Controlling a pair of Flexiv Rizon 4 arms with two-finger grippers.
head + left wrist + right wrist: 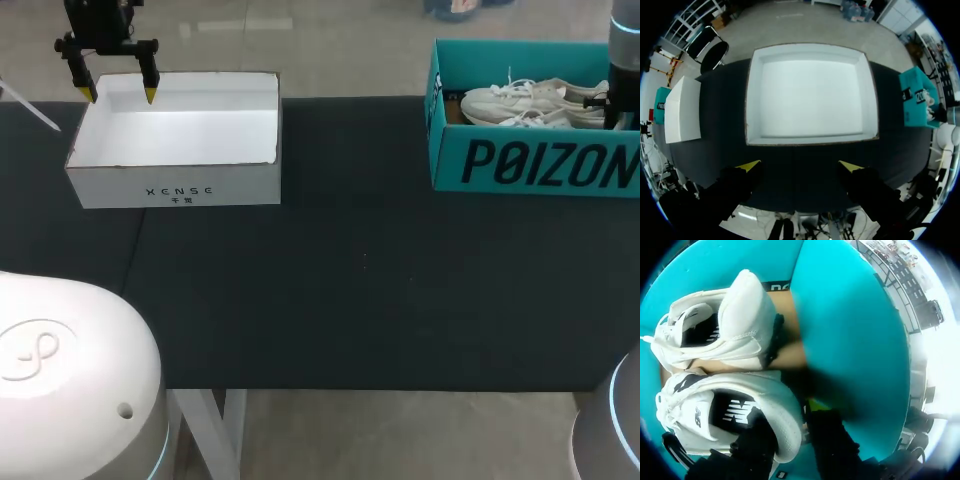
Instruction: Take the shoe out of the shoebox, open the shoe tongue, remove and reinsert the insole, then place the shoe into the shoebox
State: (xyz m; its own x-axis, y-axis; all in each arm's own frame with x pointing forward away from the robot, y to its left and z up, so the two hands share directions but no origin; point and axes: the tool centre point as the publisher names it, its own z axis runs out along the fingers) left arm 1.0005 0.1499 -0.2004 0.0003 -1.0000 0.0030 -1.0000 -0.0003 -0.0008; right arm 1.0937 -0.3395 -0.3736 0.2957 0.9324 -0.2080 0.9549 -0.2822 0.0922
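A pair of white shoes (pixel 530 100) lies in the open teal shoebox (pixel 530 165) at the table's far right. My right arm comes down into that box at its right end. In the right wrist view the nearer white shoe (pixel 715 390) has its heel wall between the fingers of my right gripper (pixel 787 412): one finger is inside the shoe opening and the yellow-tipped one (pixel 816 404) is outside the heel, both against it. The second shoe (pixel 745 315) lies ahead, beside the teal wall (pixel 850 330). My left gripper (pixel 118 95) hangs open over the white box, holding nothing.
An open, empty white box (pixel 175 185) stands at the far left of the black table (pixel 360 290); it fills the left wrist view ahead of the left gripper (pixel 800 166). The teal shoebox (pixel 915 100) shows off to one side there.
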